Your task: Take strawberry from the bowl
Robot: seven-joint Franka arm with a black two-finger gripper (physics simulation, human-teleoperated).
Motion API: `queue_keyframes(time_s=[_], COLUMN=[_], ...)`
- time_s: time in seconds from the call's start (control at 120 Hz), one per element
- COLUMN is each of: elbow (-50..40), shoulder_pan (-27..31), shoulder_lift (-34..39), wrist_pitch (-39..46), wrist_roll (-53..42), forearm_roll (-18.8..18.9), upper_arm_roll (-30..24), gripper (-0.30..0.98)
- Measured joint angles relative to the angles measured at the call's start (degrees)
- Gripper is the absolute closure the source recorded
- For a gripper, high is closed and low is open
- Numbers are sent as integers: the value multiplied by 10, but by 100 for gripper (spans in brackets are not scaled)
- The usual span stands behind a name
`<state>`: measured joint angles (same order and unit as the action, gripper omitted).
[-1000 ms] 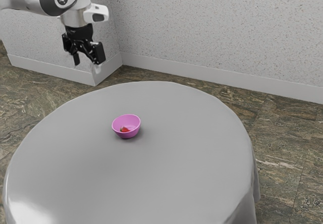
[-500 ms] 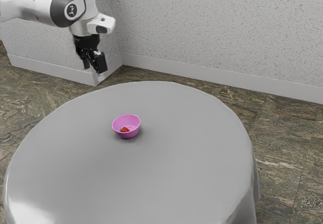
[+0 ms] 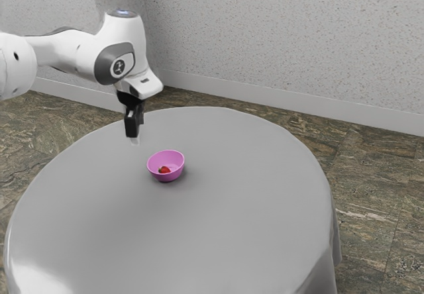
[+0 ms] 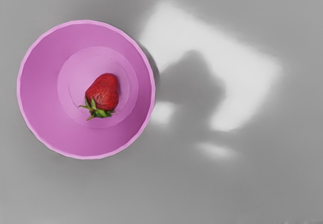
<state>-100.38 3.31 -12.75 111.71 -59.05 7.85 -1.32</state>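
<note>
Currently, my tool (image 3: 134, 137) is hovering above the bowl (image 4: 40, 93), toward the exterior view's left; inside, the strawberry (image 4: 103, 93) is lying. Apart or together, I cannot tell.

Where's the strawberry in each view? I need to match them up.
Exterior view: strawberry, slightly below mid-height, toward the exterior view's left from centre.
Wrist view: on the bowl's floor, off-centre toward the bright patch.
Shared landmark: the pink bowl around it.
</note>
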Motion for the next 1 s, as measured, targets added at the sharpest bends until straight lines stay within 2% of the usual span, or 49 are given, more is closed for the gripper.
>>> queue_keyframes(time_s=[0.233,0.408,0.567,1.0], elbow=[21,51,60,94], shoulder_pan=[0,1,-1,3], shoulder_lift=[-58,-100,-127,-195], wrist_pitch=[37,47,57,92], wrist_roll=[-106,-158,-196,-262], forearm_roll=[-21,-27,-20,-19], upper_arm_roll=[-2,-1,-1,-13], gripper=[1,27,38,41])
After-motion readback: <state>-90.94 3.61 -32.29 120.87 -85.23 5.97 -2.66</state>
